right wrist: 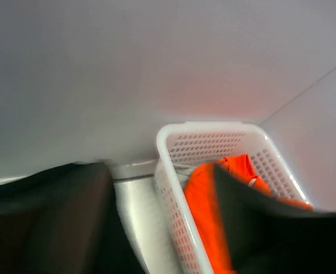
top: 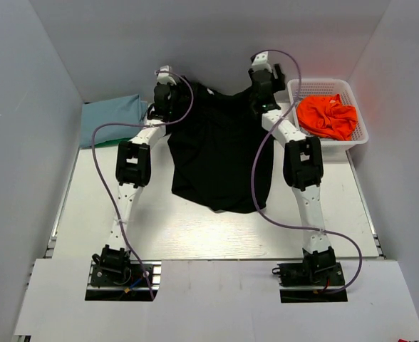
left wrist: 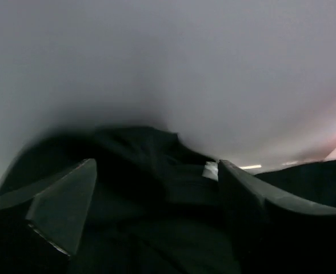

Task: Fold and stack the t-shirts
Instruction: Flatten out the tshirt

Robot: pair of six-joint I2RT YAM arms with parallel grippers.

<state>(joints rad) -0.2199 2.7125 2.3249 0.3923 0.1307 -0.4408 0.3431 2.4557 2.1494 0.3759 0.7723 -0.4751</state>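
**Both grippers open over the far corners of the black tee**

At about ten o'clock on the table (top: 195, 228) we see the light blue t-shirt (top: 113, 112) lying folded. A sliver of the green one (top: 104, 143) shows under its near edge.

Just to its right, the left gripper (top: 164, 98) sits over the far left corner of the black t-shirt (top: 220, 153). In the wrist view its fingers (left wrist: 65, 200) stand well apart. Dark cloth is bunched low between them and is not pinched.

The black t-shirt lies in the middle of the table. We judge its long axis to run from twelve to six o'clock, with the near edge sagging toward six and slightly to the left. Its far edge runs nine to three between the two grippers, so each arm has its own corner directly beneath it.

The right gripper (top: 264, 84) is at the far right corner. Its fingers (right wrist: 254, 222) are also apart, and table and basket show through the gap.

At two o'clock the white basket (top: 322, 84) holds the crumpled orange t-shirt (top: 327, 116), just beside the right arm.

The next move, we think, depends on that far edge. The shoulders and sleeves are hidden under both wrists, and the black cloth shows almost no fold lines. We cannot tell whether the collar lies flat or whether the fingertips touch the fabric.
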